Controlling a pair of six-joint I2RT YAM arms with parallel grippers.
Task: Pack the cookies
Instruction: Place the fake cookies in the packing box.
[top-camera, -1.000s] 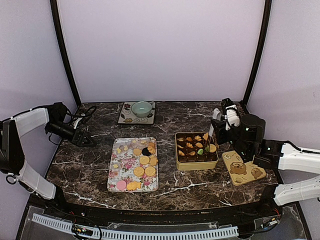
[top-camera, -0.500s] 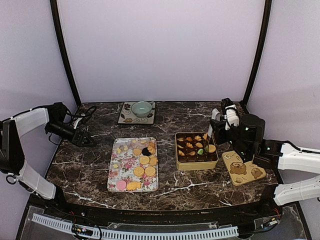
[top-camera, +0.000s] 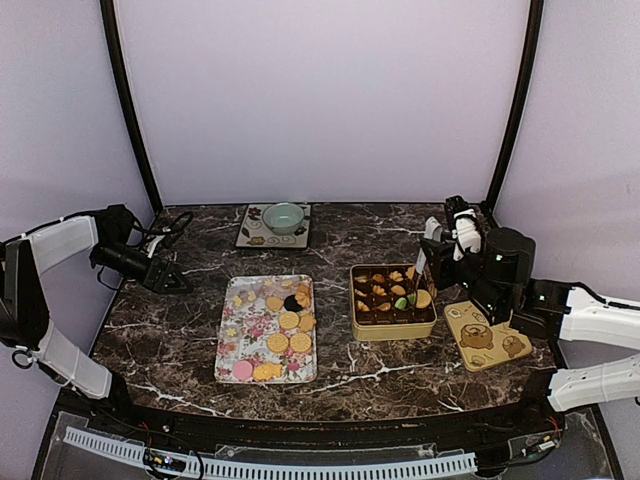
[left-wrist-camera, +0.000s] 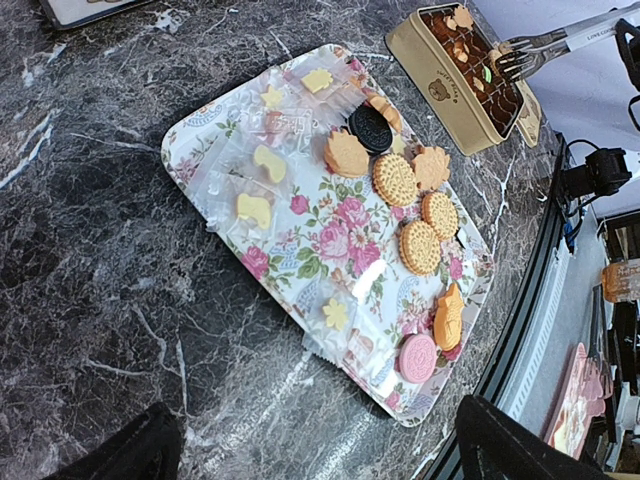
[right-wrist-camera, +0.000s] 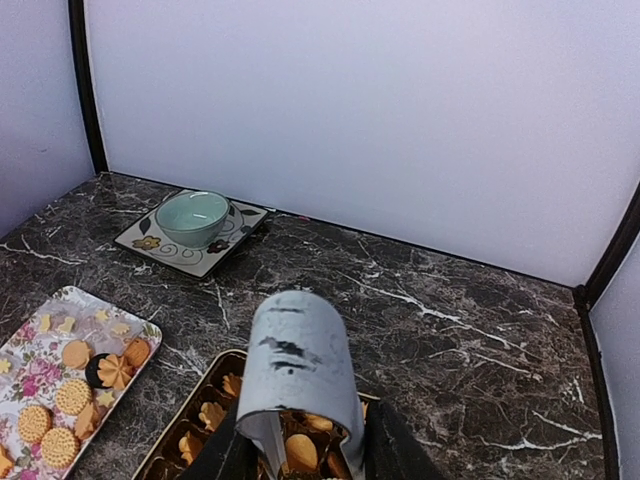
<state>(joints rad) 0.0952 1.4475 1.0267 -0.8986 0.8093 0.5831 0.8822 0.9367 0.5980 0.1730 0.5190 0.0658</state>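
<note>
The cookies (top-camera: 288, 321) lie on a floral tray (top-camera: 232, 350): golden round and leaf-shaped ones, a dark one (left-wrist-camera: 370, 128) and a pink one (left-wrist-camera: 417, 357), some in clear wrappers. More cookies (top-camera: 398, 289) sit in the compartments of a gold tin (top-camera: 392, 330). My right gripper (top-camera: 438, 250) is shut on grey tongs (right-wrist-camera: 295, 350), and the tong tips (left-wrist-camera: 520, 62) hang over the tin's right side. My left gripper (top-camera: 178, 283) is open and empty, low over the table left of the tray.
The tin's lid (top-camera: 488, 338), with bear pictures, lies right of the tin. A pale green bowl (top-camera: 283, 216) stands on a square plate (top-camera: 250, 236) at the back. Black frame posts stand at the back corners.
The right gripper with the tongs has shifted very slightly to the right. The left arm has not moved.
</note>
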